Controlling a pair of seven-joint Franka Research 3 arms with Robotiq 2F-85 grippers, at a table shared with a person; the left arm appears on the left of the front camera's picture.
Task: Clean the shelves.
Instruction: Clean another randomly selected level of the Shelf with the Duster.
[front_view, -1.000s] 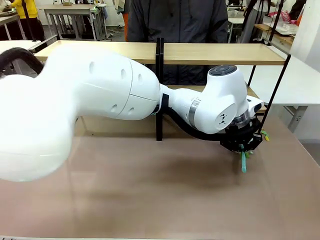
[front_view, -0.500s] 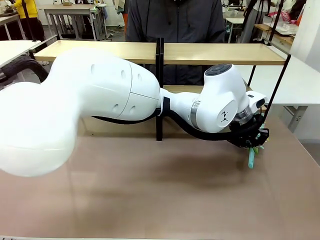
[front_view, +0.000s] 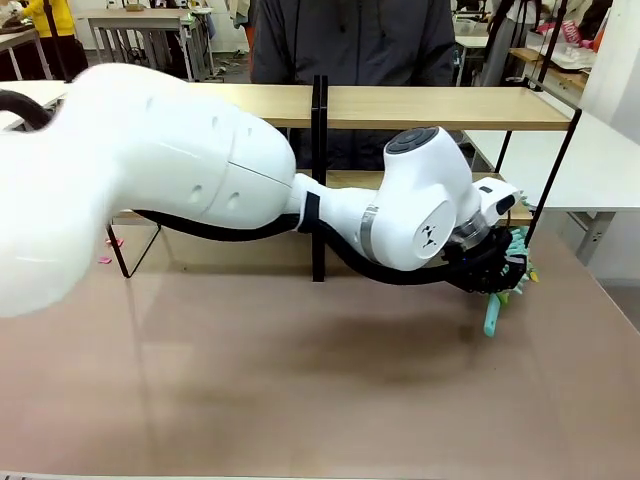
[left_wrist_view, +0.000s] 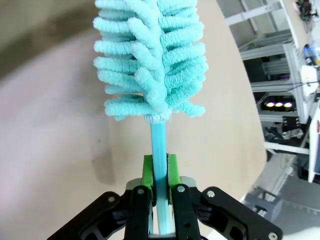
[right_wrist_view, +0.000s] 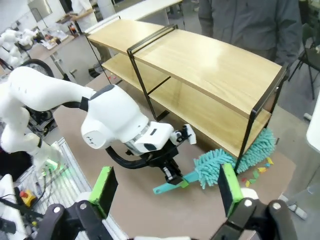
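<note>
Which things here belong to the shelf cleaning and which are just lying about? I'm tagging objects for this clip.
Belonging to the job: the shelves, the turquoise duster, the left gripper shut on its handle.

Lying about: small coloured scraps on the table by the rack's end; right gripper open, idle.

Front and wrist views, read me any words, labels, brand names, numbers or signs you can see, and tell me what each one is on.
No readable text.
Left arm: a small dark emblem on the wrist housing, too small to read.
Shelves, duster, left gripper, right gripper: no print visible.
Background clutter: too blurred to tell.
</note>
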